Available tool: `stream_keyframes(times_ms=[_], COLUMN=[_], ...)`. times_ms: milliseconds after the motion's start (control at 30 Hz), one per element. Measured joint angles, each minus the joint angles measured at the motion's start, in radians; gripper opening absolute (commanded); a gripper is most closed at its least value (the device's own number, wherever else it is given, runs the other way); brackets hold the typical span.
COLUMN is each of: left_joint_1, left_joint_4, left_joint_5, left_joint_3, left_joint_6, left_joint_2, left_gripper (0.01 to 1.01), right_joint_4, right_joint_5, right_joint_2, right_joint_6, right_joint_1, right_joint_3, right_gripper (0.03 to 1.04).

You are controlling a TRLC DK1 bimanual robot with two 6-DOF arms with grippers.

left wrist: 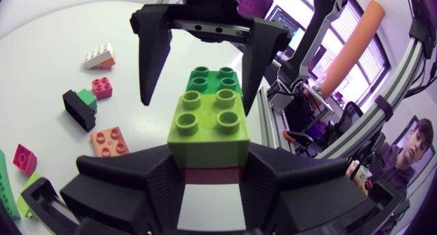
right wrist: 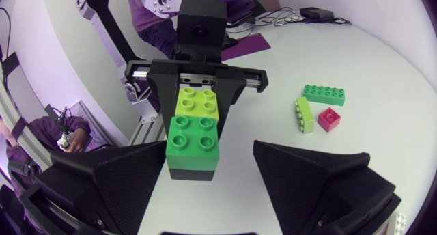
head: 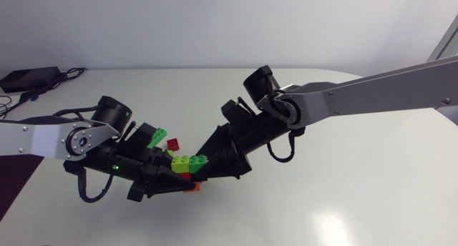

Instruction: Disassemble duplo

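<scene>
Over the white table (head: 343,192), our left gripper (left wrist: 208,170) clamps the still-joined plastic brick stack (left wrist: 208,122), lime green on dark red. Our right gripper (right wrist: 210,149) straddles its attached darker green brick (left wrist: 215,79), fingers wide and not touching it. Small loose bricks (right wrist: 324,93) already lie separated.

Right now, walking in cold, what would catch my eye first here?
The small brick stack, lime and green on top, caught between two black tools near the middle of the table. The left tool is clamped on it, while the right tool stands open around its other end. Loose bricks lie scattered nearby.
</scene>
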Motion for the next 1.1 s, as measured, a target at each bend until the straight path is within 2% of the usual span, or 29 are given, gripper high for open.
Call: stream_keyframes(times_ms=[967,1100], left_joint_1=[-0.002,-0.007], left_joint_4=[0.000,0.000], left_joint_5=[-0.006,-0.008], left_joint_3=[0.000,0.000], left_joint_6=[0.000,0.000], left_joint_2=[0.005,0.011], left_gripper=[0.364,0.364], right_joint_4=[-0.002,0.008], right_joint_5=[-0.012,-0.012], right_joint_2=[-0.001,-0.006], right_joint_6=[-0.007,-0.006], right_joint_1=[-0.022,-0.022], right_joint_3=[0.000,0.000], right_gripper=[0.85,0.79])
